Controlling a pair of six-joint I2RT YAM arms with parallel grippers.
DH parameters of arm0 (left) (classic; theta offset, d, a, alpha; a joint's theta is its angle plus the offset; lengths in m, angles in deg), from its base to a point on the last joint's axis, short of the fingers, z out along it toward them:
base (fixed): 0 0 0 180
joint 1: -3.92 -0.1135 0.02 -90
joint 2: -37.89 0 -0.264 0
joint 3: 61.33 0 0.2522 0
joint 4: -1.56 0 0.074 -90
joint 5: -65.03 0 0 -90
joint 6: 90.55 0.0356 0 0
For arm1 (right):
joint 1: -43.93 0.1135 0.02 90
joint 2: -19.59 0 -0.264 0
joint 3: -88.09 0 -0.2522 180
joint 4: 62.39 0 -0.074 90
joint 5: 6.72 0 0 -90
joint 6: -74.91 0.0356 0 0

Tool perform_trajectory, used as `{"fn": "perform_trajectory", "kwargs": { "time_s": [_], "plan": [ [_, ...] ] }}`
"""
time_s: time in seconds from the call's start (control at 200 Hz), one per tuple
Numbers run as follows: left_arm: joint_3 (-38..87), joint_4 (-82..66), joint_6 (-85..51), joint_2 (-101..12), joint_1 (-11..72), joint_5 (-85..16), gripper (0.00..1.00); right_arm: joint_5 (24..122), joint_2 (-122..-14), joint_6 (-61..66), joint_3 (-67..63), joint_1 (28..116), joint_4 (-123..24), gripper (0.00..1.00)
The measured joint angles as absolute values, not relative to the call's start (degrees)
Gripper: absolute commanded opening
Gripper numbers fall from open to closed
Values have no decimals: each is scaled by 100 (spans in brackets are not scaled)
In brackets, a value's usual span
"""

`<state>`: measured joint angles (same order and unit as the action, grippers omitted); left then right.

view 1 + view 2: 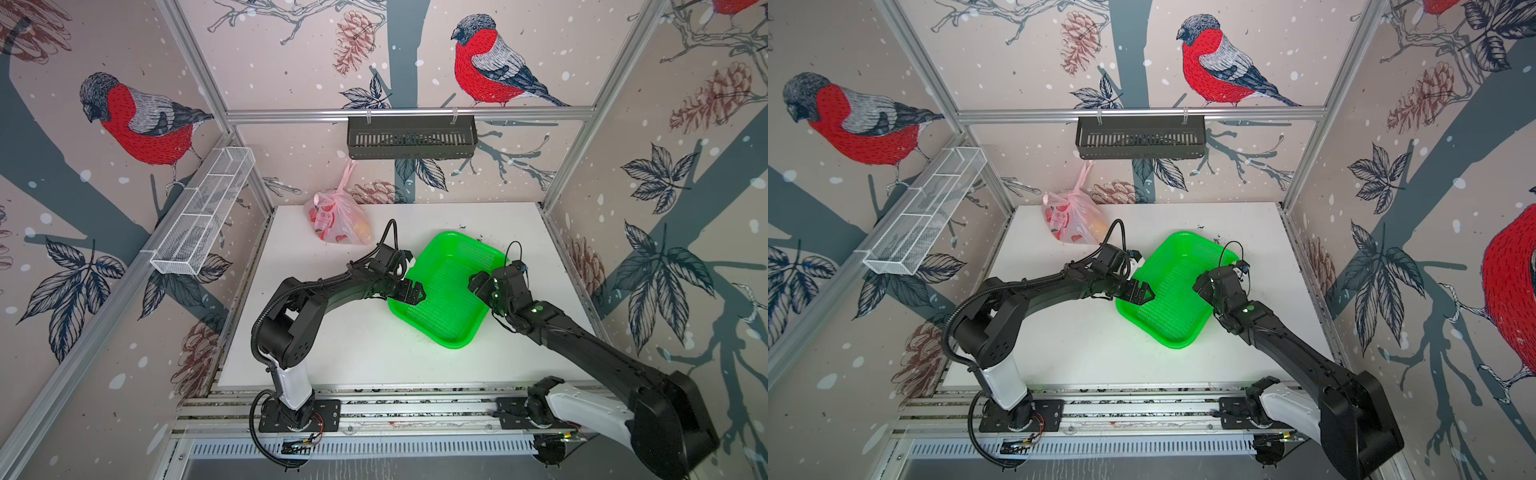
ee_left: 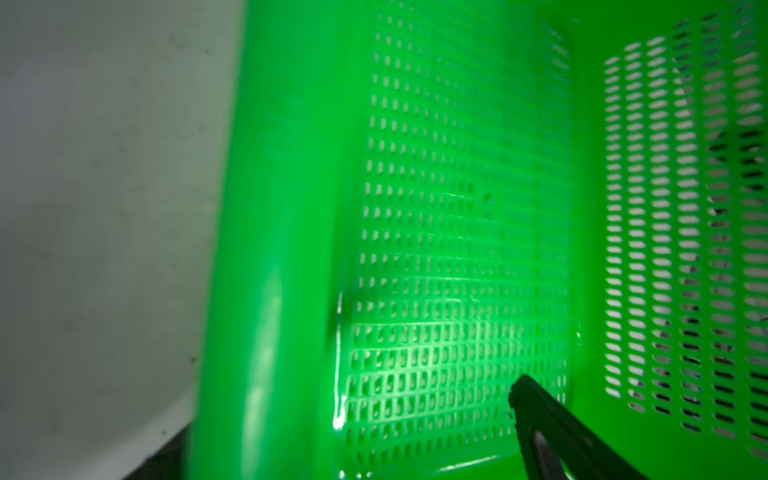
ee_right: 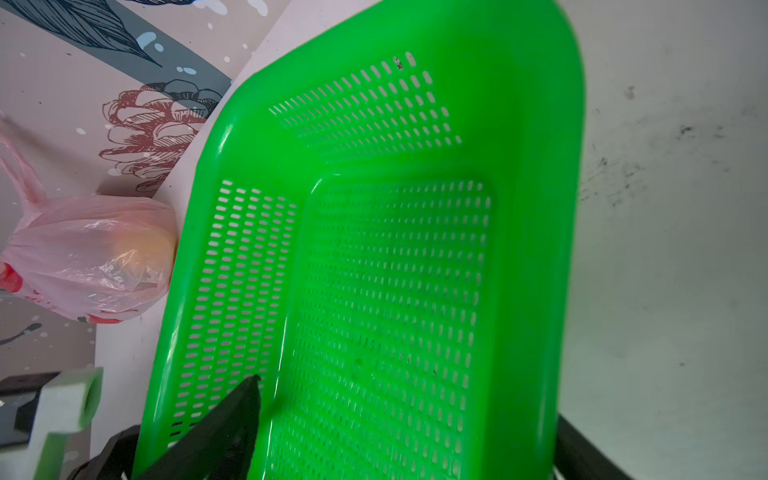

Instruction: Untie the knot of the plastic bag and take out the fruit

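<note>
The pink plastic bag is sitting at the back left of the white counter, right against the back wall and close to the left arm but well apart from the right one. In both top views it is bulging and closed, and it is also showing at the edge of the right wrist view. Its knot is sitting tied on top of the bulge, with the thin handle loops sticking up above it along the wall. Through the film, one round orange fruit is showing on the side facing the green basket. The red patches next to it cannot be told apart as prints or fruit. The basket is lying open side up in the middle right of the counter, turned at an angle, near the bag with a strip of bare counter between them. The left pincer is hanging over the basket's left rim with its jaws apart, holding nothing. The left wrist view is showing only one dark finger above the perforated floor. The right pincer is hanging over the basket's right side, its jaws spread wide and holding nothing. In the right wrist view, one finger is showing over the slotted wall.
</note>
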<state>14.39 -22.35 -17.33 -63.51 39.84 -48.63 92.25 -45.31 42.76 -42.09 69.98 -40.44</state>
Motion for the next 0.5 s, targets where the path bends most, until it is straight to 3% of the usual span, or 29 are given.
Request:
{"fn": "perform_trajectory", "kwargs": {
  "time_s": [0.5],
  "plan": [
    [805,-2089,-3081,-5348,4611,-4512,92,8788,-6035,2527,-3049,6493,-3858,88]
  ]
}}
